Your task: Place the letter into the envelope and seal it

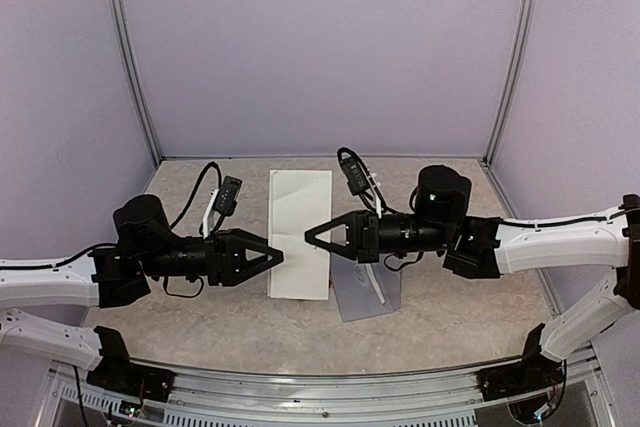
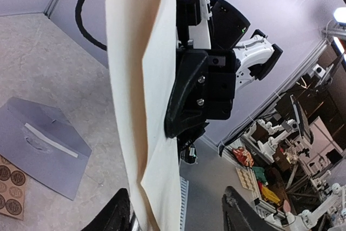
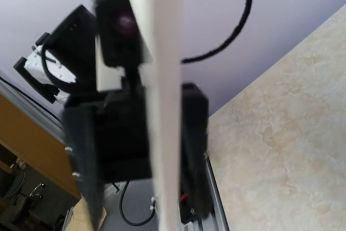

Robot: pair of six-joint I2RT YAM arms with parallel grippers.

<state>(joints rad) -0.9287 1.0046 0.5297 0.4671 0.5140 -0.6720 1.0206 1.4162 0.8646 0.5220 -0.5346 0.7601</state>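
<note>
Top external: both arms meet over the middle, the letter [image 1: 300, 209] held up between them, off the bench [image 1: 460, 317].
Right jaws: the right gripper [image 1: 308, 234] is clamped tight on the letter's right edge, and it's a clean pinch seen from the left wrist.
Left jaws: the left gripper [image 1: 279, 257] is spread wide at the left edge (no contact with the paper that I can make out).
Envelope: the envelope [image 2: 46, 147] lies flat on the bench below the right arm, flap open, with the sticker sheet [image 2: 11, 187] just beside it.
</note>
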